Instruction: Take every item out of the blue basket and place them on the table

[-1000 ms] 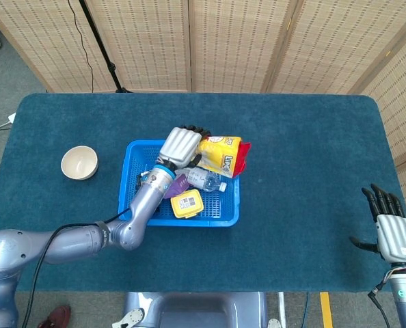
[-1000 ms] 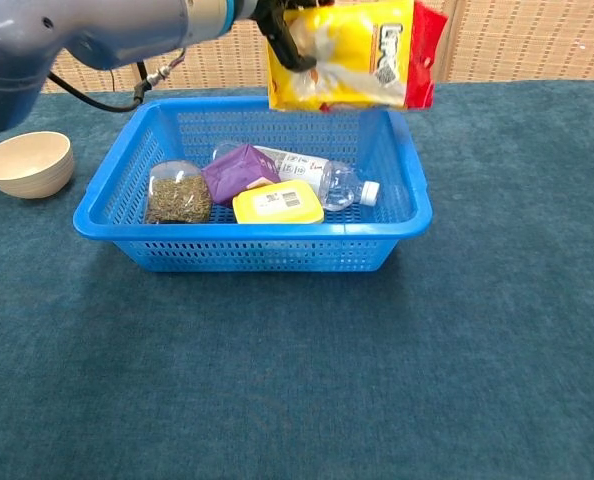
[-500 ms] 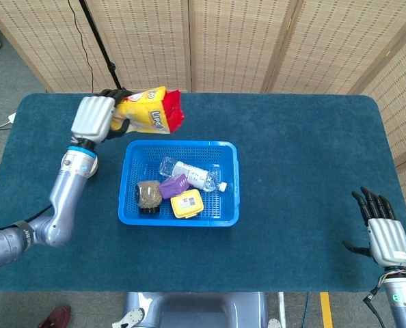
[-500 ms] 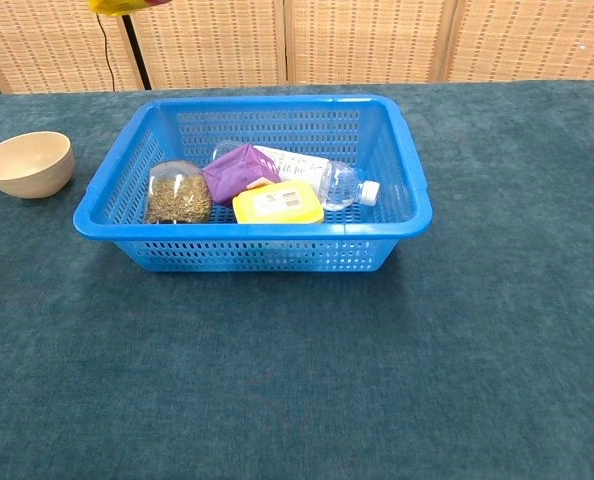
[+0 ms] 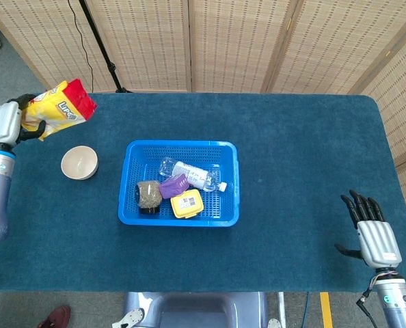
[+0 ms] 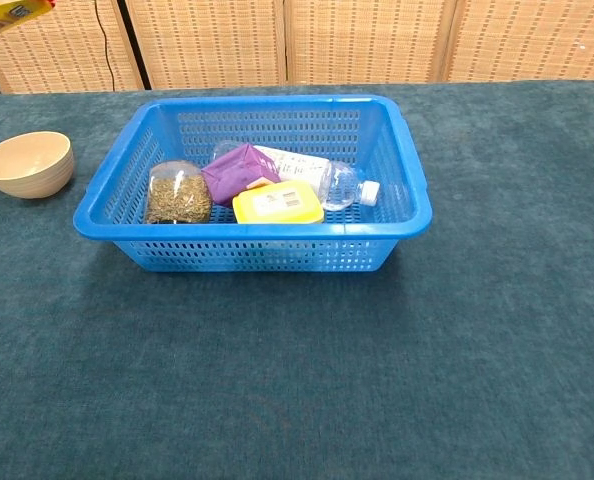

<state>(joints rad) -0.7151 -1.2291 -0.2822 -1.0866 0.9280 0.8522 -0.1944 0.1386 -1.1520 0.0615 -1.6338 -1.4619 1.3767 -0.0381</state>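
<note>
Only the head view is showing both hands. The left hand (image 5: 3, 123) is gripping a yellow snack bag (image 5: 58, 109) above the table's (image 5: 305, 157) left edge; the right hand (image 5: 375, 236) is hanging open, holding nothing.

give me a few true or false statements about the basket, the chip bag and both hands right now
1. The left hand holds the yellow chip bag. True.
2. The blue basket is empty. False: a water bottle, purple packet, yellow box and jar lie inside.
3. The right hand holds the bottle. False: it is open and holds nothing.
4. The bowl sits on the table outside the basket. True.
</note>
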